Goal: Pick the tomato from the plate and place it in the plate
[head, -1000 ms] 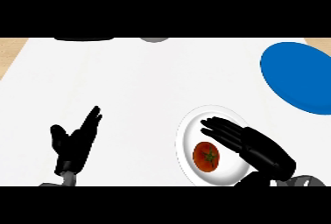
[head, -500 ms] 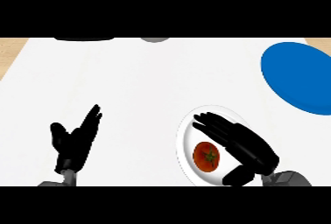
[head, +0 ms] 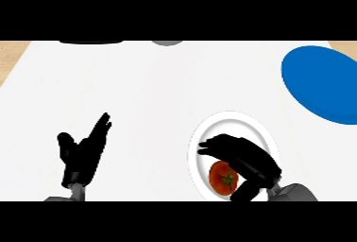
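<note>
A red tomato [head: 225, 177] with a green stem lies in the lower part of a white plate [head: 234, 124] at the lower right. My right hand [head: 244, 158] hovers over the plate, fingers bent and pointing left above the tomato, thumb below it at the right; it partly covers the tomato but is not closed round it. A blue plate [head: 322, 82] sits at the right edge, farther back. My left hand [head: 82, 153] rests at the lower left with fingers straight and pointing up.
The white counter [head: 153, 94] stretches between the hands. A dark object [head: 90, 42] and a small grey one [head: 167, 43] sit at the far edge. Wooden strips show at both top corners.
My right hand has moved left and down over the tomato, and its fingers have bent more. The tomato and the white plate have shifted slightly; the blue plate and my left hand stay put.
</note>
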`<act>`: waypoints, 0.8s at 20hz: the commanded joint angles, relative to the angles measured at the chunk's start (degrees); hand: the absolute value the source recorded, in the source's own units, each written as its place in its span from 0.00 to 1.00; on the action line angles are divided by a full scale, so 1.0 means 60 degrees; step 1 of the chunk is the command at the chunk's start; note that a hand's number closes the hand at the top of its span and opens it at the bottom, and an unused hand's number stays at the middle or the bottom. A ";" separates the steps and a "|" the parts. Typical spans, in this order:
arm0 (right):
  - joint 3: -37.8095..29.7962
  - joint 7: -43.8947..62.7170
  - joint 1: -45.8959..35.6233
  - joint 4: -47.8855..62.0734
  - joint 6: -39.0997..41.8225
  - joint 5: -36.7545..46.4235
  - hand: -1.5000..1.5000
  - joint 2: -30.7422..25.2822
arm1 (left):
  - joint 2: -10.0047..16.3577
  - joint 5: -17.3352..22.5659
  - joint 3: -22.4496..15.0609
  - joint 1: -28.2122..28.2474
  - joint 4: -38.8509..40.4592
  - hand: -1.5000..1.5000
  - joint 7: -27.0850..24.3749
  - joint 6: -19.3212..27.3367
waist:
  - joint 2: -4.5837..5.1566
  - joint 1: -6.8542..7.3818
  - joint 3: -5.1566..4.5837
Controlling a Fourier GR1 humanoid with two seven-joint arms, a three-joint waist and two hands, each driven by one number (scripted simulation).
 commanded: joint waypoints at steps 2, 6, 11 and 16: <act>0.0031 -0.0466 -0.0794 0.0574 -0.0254 0.0661 1.00 0.0167 | 0.0090 0.0255 0.0453 -0.0076 0.0851 0.50 -0.0275 -0.0535 | 0.0063 -0.0008 -0.0032; -0.0061 -0.0342 -0.0452 0.0452 -0.0499 0.1080 1.00 0.0582 | -0.0179 -0.0247 0.0038 0.0414 -0.0369 0.50 0.0500 -0.0170 | 0.0047 -0.0010 -0.0030; -0.0554 -0.1363 -0.0385 0.0847 -0.1737 0.1123 1.00 0.0545 | -0.0044 -0.0080 0.0486 -0.0067 0.0265 0.50 0.0354 -0.0533 | 0.0055 -0.0021 -0.0028; -0.2259 0.2576 -0.0844 0.1080 -0.2334 0.1203 1.00 0.2266 | -0.0065 -0.0138 0.0421 0.0098 0.0196 0.50 0.0152 -0.0448 | 0.0103 -0.0069 -0.0046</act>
